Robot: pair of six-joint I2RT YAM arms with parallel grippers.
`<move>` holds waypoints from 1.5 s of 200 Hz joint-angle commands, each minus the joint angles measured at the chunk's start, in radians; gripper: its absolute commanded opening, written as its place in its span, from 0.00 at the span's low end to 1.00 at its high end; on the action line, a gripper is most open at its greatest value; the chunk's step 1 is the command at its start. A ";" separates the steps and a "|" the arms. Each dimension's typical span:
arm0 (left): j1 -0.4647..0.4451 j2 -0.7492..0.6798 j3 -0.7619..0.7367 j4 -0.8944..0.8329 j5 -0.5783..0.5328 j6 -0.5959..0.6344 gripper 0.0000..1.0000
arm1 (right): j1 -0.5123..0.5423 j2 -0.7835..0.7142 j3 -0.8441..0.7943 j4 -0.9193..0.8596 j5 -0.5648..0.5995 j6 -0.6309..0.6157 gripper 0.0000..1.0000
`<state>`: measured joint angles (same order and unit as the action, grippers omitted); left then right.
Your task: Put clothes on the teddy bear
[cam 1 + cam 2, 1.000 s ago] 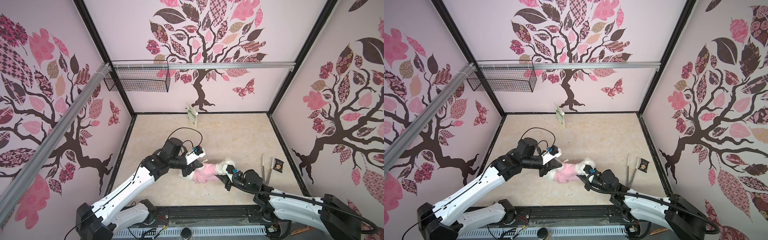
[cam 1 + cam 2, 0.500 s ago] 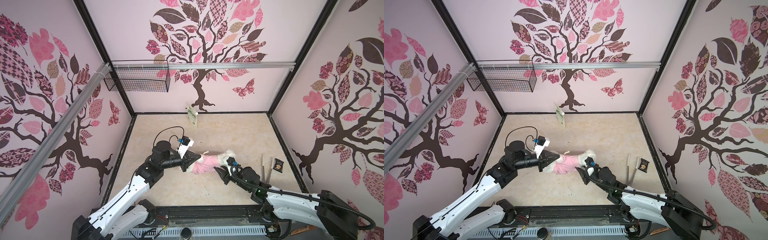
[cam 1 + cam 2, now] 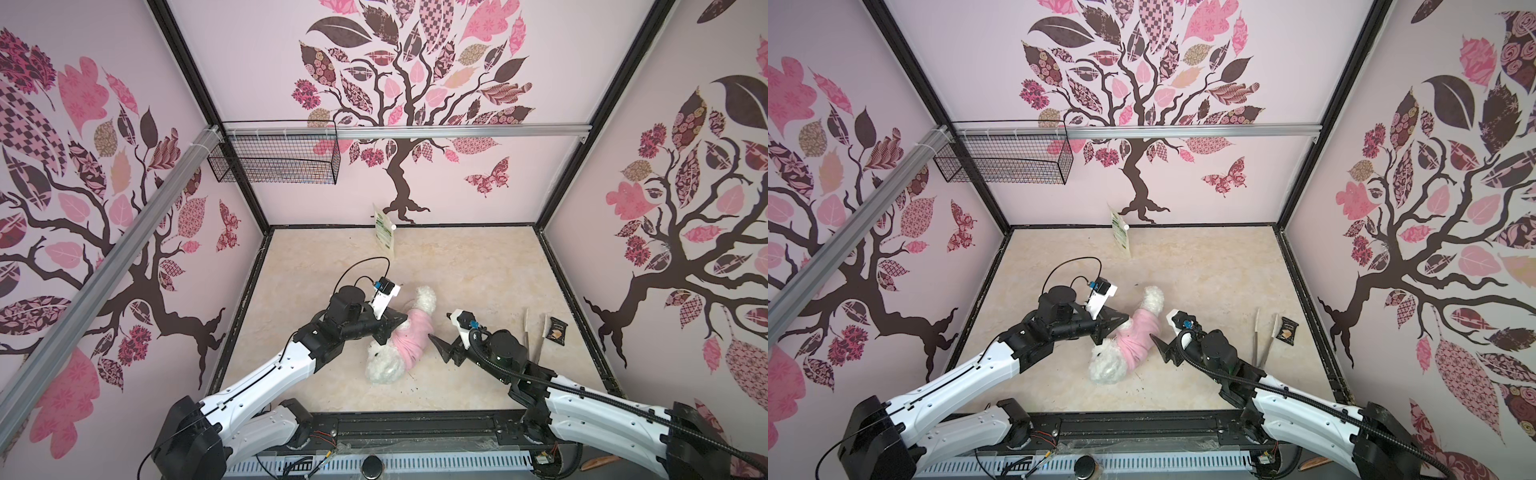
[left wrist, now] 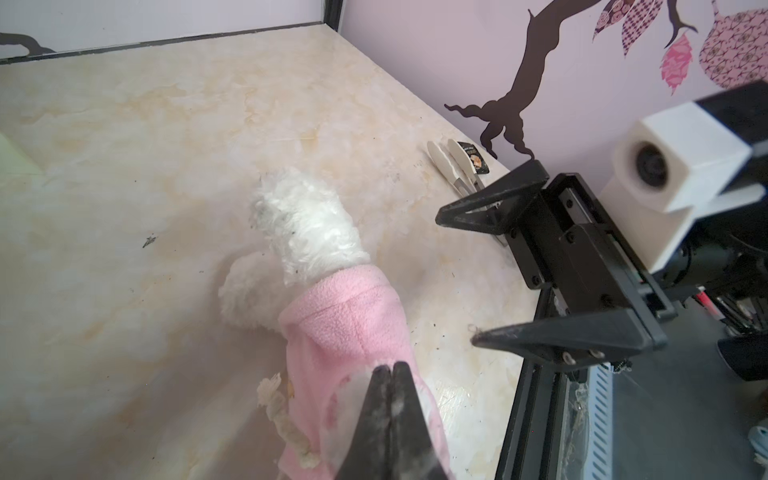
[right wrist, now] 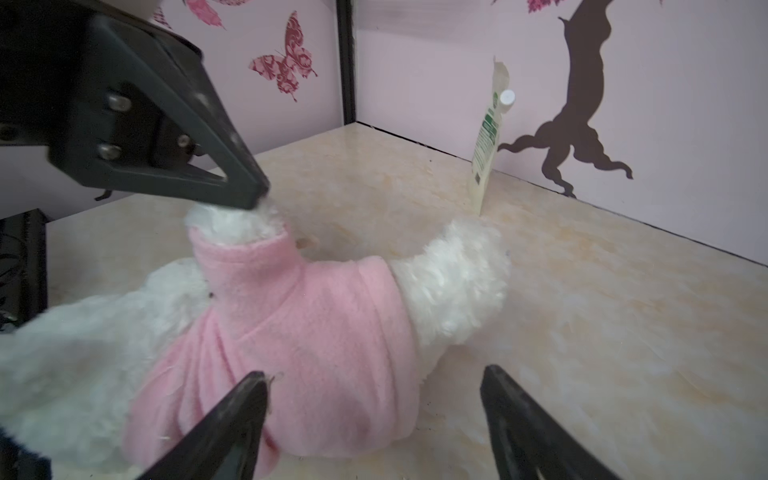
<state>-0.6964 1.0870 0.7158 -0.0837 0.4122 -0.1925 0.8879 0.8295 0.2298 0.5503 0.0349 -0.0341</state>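
Observation:
The white fluffy teddy bear point(image 3: 384, 368) point(image 3: 1106, 365) is held up by my left gripper in both top views, its head toward the front. A pink top point(image 3: 411, 338) point(image 5: 324, 332) covers its trunk, and a white leg point(image 4: 307, 224) point(image 5: 453, 282) sticks out of the hem. My left gripper point(image 3: 384, 340) point(image 4: 390, 368) is shut on the bear's paw where it comes out of the pink sleeve. My right gripper point(image 3: 441, 338) point(image 5: 374, 374) stands open just right of the bear, its fingers apart from the pink top and holding nothing.
A green-printed pouch point(image 3: 384, 230) stands against the back wall. Two pale flat sticks point(image 3: 525, 328) and a small black packet point(image 3: 557, 328) lie near the right wall. A wire basket point(image 3: 274, 162) hangs from the rail at the back left.
My right gripper has opened and let go of the bear. The bear has swung round, its head now toward the front. The left gripper stays shut.

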 commanded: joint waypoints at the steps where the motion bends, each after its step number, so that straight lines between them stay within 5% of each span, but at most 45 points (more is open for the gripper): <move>1: -0.011 0.009 -0.032 0.106 0.034 -0.047 0.00 | 0.038 0.049 0.031 0.119 -0.160 -0.036 0.80; 86: -0.063 0.060 -0.009 0.121 0.072 -0.035 0.00 | 0.045 0.345 0.153 0.319 -0.216 -0.067 0.70; 194: -0.075 -0.013 0.029 0.284 0.178 -0.161 0.00 | 0.045 0.557 -0.012 0.482 0.006 0.077 0.37; 226: -0.062 -0.047 0.072 0.324 0.207 -0.203 0.00 | 0.045 0.593 -0.022 0.481 0.013 0.132 0.36; 278: 0.017 -0.088 0.100 0.440 0.240 -0.312 0.00 | 0.046 0.624 0.008 0.426 0.038 0.145 0.54; 300: 0.026 -0.097 0.111 0.322 0.217 -0.227 0.00 | 0.045 0.610 0.002 0.440 0.029 0.145 0.54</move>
<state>-0.6788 0.9909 0.7925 0.2897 0.6224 -0.4545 0.9348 1.4334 0.2310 1.0328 0.0391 0.0940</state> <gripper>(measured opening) 0.047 0.543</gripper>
